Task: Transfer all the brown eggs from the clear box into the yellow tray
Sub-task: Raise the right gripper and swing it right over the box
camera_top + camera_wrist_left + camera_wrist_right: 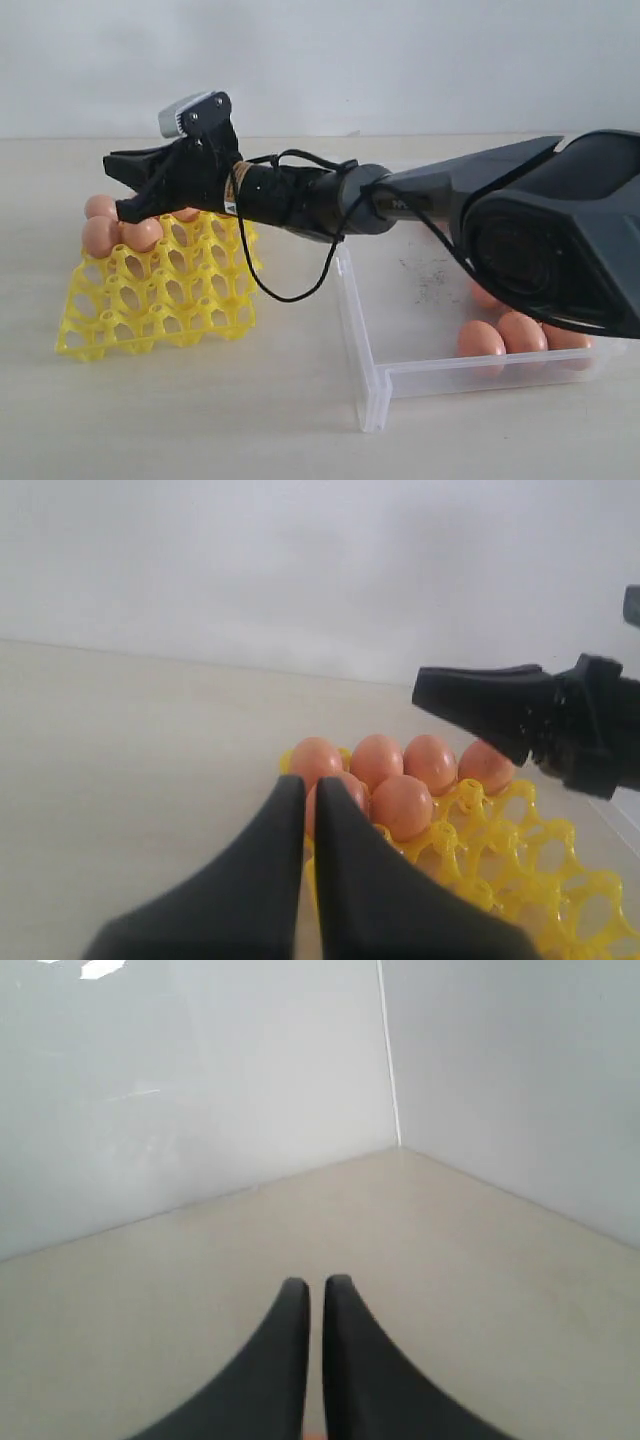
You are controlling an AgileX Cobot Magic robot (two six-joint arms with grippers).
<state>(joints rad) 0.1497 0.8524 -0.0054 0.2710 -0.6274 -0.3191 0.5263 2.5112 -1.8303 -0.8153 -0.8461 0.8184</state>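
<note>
Operator: How are the black fingers (260, 880) of the left gripper (308, 780) standing?

Observer: They are pressing together with only a sliver of a gap, and they are gripping nothing. Just beyond their tips, six smooth orange-brown oval eggs (402, 805) are sitting in the cups at one end of the bright yellow plastic egg tray (470, 805) with its open lattice. One egg is partly hiding behind the fingers.

Operator: And the right gripper (315, 1282)?

Observer: Its fingers are lying closed too, tips nearly touching, and nothing is showing between them. It is reaching across and hanging close over the egg-filled end of the tray, off to one side of the left fingertips. I cannot tell whether it is touching an egg. Pale beige tabletop (450, 1260) and white walls (200, 1080) are lying ahead of the right fingertips.

Operator: Where is the large shallow box of transparent colourless plastic (470, 375) sitting?

Observer: It is sitting well behind the right fingers, back under that arm (560, 230), beside the tray but apart from it. At least three more eggs are resting along one of its walls, partly hiding behind the arm. Dark scuffs are marking its floor. A black cable (270, 285) is dangling in a loop from the arm, just behind the fingers.
</note>
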